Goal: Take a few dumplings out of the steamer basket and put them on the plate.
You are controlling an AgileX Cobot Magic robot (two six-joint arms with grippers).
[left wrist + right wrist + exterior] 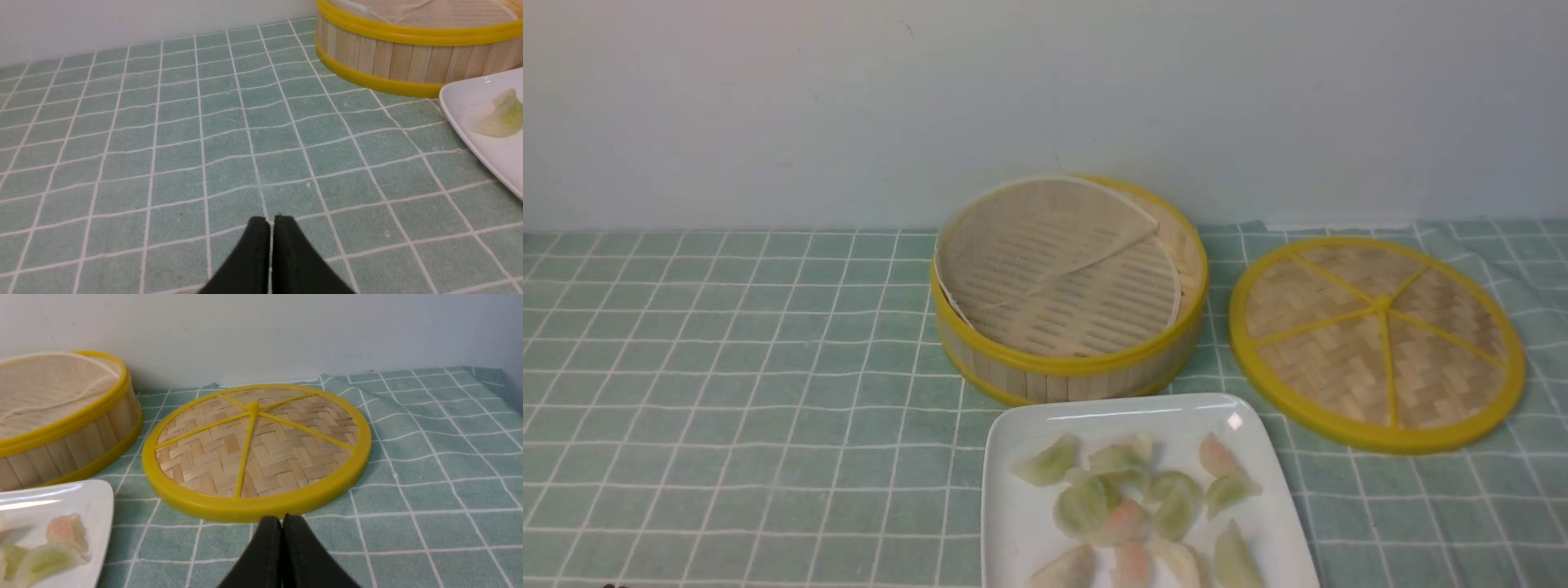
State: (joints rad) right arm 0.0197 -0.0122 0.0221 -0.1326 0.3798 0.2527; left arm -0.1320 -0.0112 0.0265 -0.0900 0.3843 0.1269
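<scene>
With the steamer basket (1068,363) bare, the dumplings (1131,506) crowd the plate (1013,523).
Left gripper (271,222) and right gripper (282,520) are pinched together, empty; careless sweeps might nudge that plate.

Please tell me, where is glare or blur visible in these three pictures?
Front view: bright glare spots on the plate rim, and the dumplings look soft. Left wrist view: the closed left hand is a dark silhouette. Right wrist view: glare streak on the plate; the woven lid looks sharp.
</scene>
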